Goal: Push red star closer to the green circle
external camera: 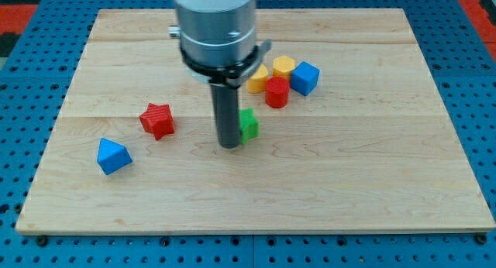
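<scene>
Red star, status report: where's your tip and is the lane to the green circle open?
My tip down beside green block, on its left. Red star further left, untouched, apart from tip. Only the rod stands between star and green.

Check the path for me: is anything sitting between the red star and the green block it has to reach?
Only my tip does: it stands between the red star and the green block, right against the green block's left side. No other block intervenes.

Pale wooden board (372,183), blue perforated surface (31,105) around it
</scene>
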`<act>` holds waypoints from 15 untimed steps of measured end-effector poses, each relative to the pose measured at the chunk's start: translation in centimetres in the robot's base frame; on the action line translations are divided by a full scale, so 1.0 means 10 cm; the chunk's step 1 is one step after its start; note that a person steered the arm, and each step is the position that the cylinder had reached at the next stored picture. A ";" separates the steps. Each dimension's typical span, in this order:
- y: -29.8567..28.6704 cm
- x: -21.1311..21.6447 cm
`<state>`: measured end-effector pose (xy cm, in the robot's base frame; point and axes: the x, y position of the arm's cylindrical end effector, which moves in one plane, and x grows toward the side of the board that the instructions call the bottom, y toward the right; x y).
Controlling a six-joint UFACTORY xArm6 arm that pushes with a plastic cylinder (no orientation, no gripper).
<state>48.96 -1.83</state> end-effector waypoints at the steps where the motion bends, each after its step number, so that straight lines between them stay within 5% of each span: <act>1: 0.15 0.03; 2: 0.20 -0.39; 6: -1.15 0.17; 10: -1.30 -1.11; 13: -1.43 -0.97; 15: -0.20 -1.06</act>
<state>38.40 -3.88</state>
